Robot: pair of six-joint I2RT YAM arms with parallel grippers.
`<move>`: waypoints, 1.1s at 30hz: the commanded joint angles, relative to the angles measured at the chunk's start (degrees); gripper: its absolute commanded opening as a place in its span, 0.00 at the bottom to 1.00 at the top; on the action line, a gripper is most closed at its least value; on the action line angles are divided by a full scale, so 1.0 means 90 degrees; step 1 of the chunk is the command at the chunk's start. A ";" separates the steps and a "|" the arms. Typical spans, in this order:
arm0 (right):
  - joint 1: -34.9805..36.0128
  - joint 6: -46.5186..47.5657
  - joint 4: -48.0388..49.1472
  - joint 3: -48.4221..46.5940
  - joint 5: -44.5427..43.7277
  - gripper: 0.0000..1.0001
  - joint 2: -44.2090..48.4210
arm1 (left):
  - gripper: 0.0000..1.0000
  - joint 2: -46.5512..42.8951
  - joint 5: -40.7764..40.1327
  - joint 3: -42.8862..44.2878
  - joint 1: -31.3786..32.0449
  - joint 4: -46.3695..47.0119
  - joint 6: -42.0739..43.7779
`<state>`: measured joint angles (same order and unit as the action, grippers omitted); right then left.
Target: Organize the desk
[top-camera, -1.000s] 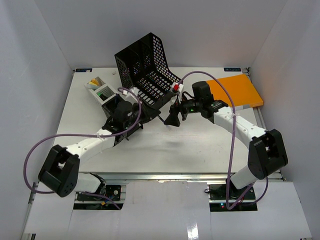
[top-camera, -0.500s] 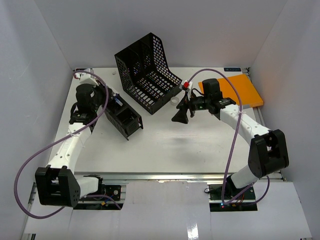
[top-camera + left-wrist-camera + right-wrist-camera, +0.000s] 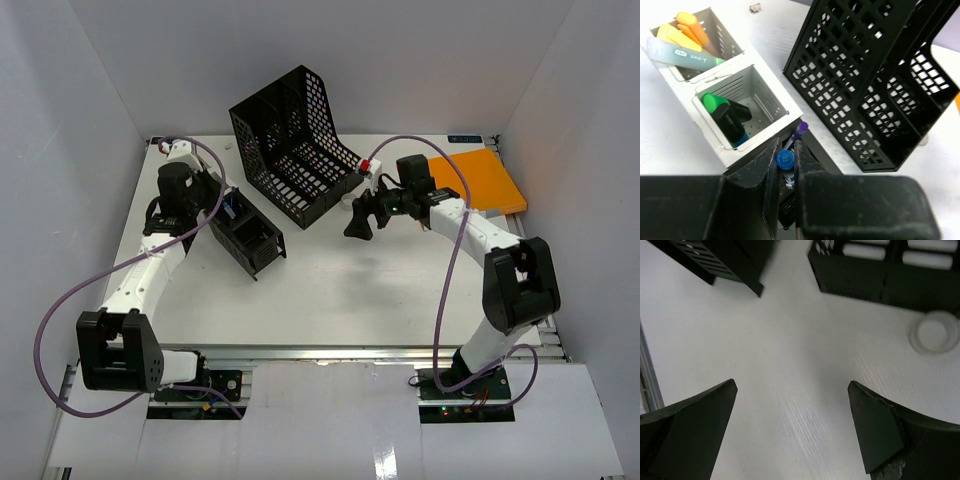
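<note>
The left tool (image 3: pixel 785 166) is gripping a blue-capped pen (image 3: pixel 785 158) upright, jaws pinching it just below the cap. It is hanging directly over the black compartment of the pen organizer (image 3: pixel 760 95), seemingly so the pen can drop in beside a purple-tipped one (image 3: pixel 799 131). That arm is reaching far forward, wrist tilted closer to level. The right tool (image 3: pixel 791 390) is hovering wide open and empty over the bare desk (image 3: pixel 790 330), with a white ring (image 3: pixel 935 332) lying ahead to its right.

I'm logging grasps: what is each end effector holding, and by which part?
The left end effector pinches a blue-capped pen near its capped end. The right end effector is open, holding nothing.
</note>
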<state>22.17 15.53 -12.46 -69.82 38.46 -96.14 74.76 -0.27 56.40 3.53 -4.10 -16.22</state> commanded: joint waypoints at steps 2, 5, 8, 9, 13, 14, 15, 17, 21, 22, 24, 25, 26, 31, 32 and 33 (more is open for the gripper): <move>0.0017 -0.0819 -0.0386 -0.1350 -0.2156 1.00 -0.1276 | 0.44 -0.0073 -0.0062 -0.0236 -0.0031 0.0174 0.0108; 0.0017 -0.1556 -0.0394 -0.1816 -0.3057 0.95 -0.1708 | 0.67 -0.0202 0.0020 -0.0269 -0.0031 0.0129 0.0073; 0.0017 -0.2053 -0.0423 -0.2152 -0.3601 0.86 -0.2204 | 0.80 -0.0581 0.0212 -0.0277 -0.0031 -0.0025 0.0078; 0.0018 -0.2196 -0.0452 -0.2280 -0.3689 0.83 -0.2358 | 0.82 -0.0691 0.0267 -0.0305 -0.0031 -0.0079 0.0082; 0.0017 -0.2450 -0.0422 -0.2601 -0.3803 0.71 -0.2744 | 0.88 -0.1744 0.0389 -0.0632 -0.0031 -0.0259 0.0019; 0.0017 -0.2485 -0.0410 -0.2692 -0.3792 0.69 -0.2835 | 0.90 -0.2000 0.0468 -0.0757 -0.0031 -0.0287 -0.0043; 0.0017 -0.2542 -0.0403 -0.2810 -0.3778 0.67 -0.2938 | 0.90 -0.2244 0.0546 -0.0871 -0.0031 -0.0313 -0.0121; 0.0026 -0.2646 -0.0383 -0.3000 -0.3707 0.63 -0.3092 | 0.93 -0.2860 0.0698 -0.1146 -0.0041 -0.0447 -0.0254; 0.0025 -0.2872 -0.0351 -0.3271 -0.3741 0.59 -0.3322 | 0.95 -0.3718 0.0827 -0.1482 -0.0041 -0.0914 -0.0571; 0.0020 -0.2921 -0.0340 -0.3288 -0.3757 0.59 -0.3354 | 0.95 -0.3897 0.0848 -0.1552 -0.0041 -0.1028 -0.0674; 0.0017 -0.2981 -0.0282 -0.3268 -0.3776 0.57 -0.3340 | 0.97 -0.4306 0.0861 -0.1731 -0.0041 -0.1209 -0.0820; 0.0017 -0.3019 -0.0251 -0.3208 -0.3776 0.57 -0.3324 | 0.97 -0.4413 0.0868 -0.1777 -0.0041 -0.1247 -0.0926; 0.0017 -0.3061 -0.0152 -0.3163 -0.3768 0.56 -0.3271 | 0.97 -0.4618 0.0869 -0.1856 -0.0041 -0.1326 -0.0985; 0.0022 -0.3250 0.0091 -0.3204 -0.3999 0.47 -0.3334 | 0.97 -0.5130 0.0875 -0.2069 -0.0045 -0.1619 -0.1322; 0.0027 -0.3268 0.0015 -0.3356 -0.4089 0.44 -0.3405 | 0.98 -0.5212 0.0879 -0.2097 -0.0041 -0.1675 -0.1372; 0.0037 -0.3266 -0.0033 -0.3402 -0.4130 0.43 -0.3483 | 0.98 -0.5255 0.0878 -0.2107 -0.0041 -0.1716 -0.1394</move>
<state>22.24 -11.73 -14.44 -97.04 4.33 -126.19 29.92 6.79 38.41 3.49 -16.08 -25.62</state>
